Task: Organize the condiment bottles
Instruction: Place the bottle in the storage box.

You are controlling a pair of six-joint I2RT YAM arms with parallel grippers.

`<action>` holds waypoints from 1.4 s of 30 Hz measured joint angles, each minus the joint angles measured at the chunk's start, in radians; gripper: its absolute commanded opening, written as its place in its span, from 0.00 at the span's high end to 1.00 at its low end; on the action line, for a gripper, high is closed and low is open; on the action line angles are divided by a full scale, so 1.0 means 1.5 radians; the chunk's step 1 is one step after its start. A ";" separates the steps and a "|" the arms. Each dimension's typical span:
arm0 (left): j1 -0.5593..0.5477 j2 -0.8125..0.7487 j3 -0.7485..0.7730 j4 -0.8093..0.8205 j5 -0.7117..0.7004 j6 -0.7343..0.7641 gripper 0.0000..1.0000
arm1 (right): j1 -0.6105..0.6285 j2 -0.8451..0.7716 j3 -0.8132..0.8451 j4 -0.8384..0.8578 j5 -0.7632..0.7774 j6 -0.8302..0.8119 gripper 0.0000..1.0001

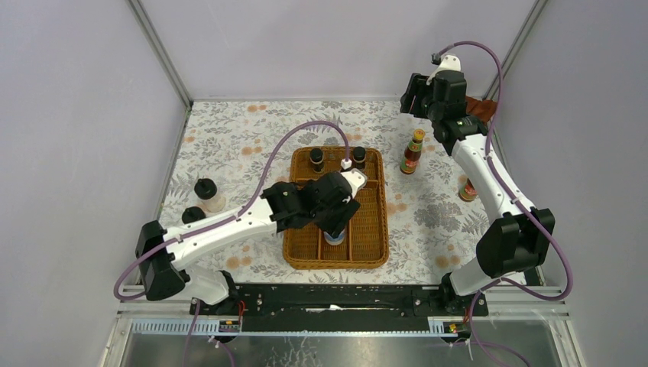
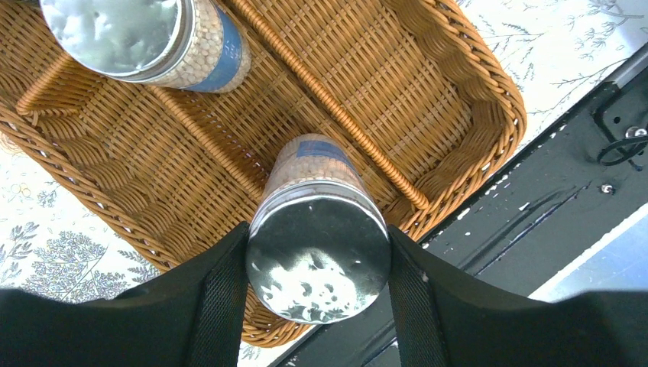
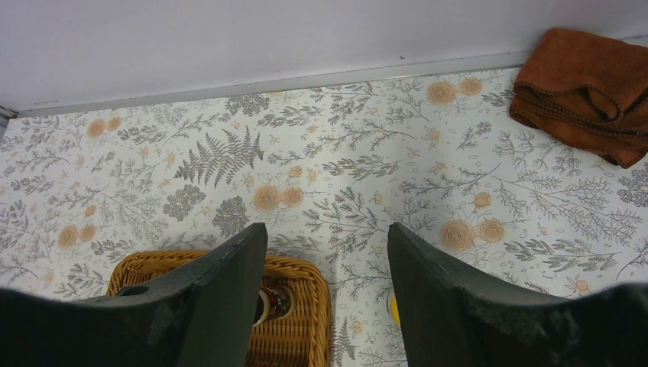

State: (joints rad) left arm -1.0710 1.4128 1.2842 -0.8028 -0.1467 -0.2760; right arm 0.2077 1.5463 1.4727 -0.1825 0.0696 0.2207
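A silver-lidded, blue-labelled shaker of pale grains is clamped at the lid between the black fingers of the left gripper, whose jaws are partly closed against it. Its base points down into the middle lane of the brown woven wicker tray, near the tray's near end. A second matching shaker stands farther along the tray; which compartment is unclear.

Two tiny dark black-capped bottles stand in the tray's far compartments. On the floral tablecloth left of the tray, two clear black-lidded jars stand close together. To the right, two red yellow-capped sauce bottles stand apart.

The right gripper hangs over the table's far right, its fingers partly spread and holding nothing. A folded rust-brown cloth lies in the far right corner.
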 measured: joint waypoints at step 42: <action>-0.001 0.044 -0.040 0.061 -0.015 0.017 0.64 | -0.009 0.008 0.000 0.005 -0.002 0.000 0.33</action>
State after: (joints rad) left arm -1.0718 1.4792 1.2243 -0.7116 -0.1696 -0.2508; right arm 0.1947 1.5589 1.4727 -0.1745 0.0669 0.2207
